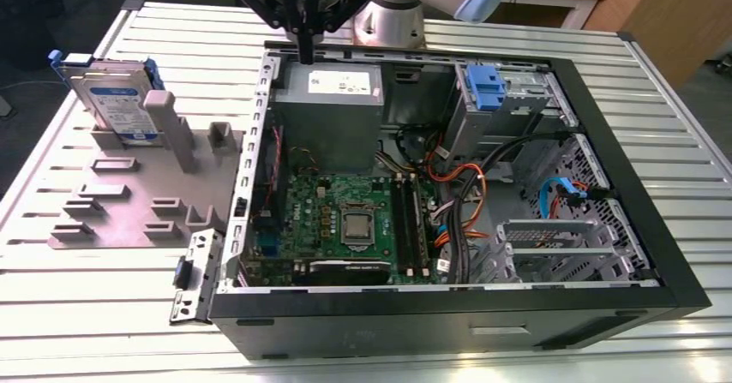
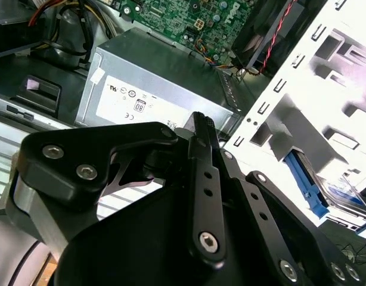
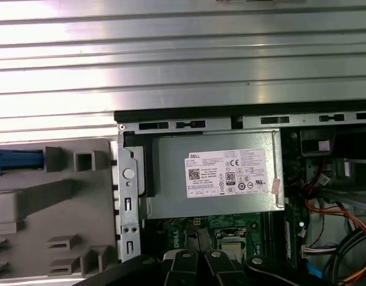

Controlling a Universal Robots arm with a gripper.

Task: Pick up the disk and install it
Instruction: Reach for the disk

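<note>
Disk (image 1: 115,100) stands on edge in a slot at the far end of the grey plastic fixture (image 1: 126,203), on the exterior view's left of the open computer case (image 1: 640,229) and well apart from the gripper (image 1: 307,55). Its white-and-blue label faces outward, and a blue side rail (image 1: 71,59) shows at its upper corner. The gripper hangs over the far rim of the case, pointing down just above the back edge of the power supply (image 1: 332,109). Its jaws are pressed together with nothing between them, which the second wrist view shows too. Inside the case lie the motherboard (image 1: 343,220), a bundle of orange cables (image 1: 458,177) and a blue plastic bracket (image 1: 486,87) on the drive bay. Fixture and case both rest on a slatted metal table (image 1: 103,297).
</note>
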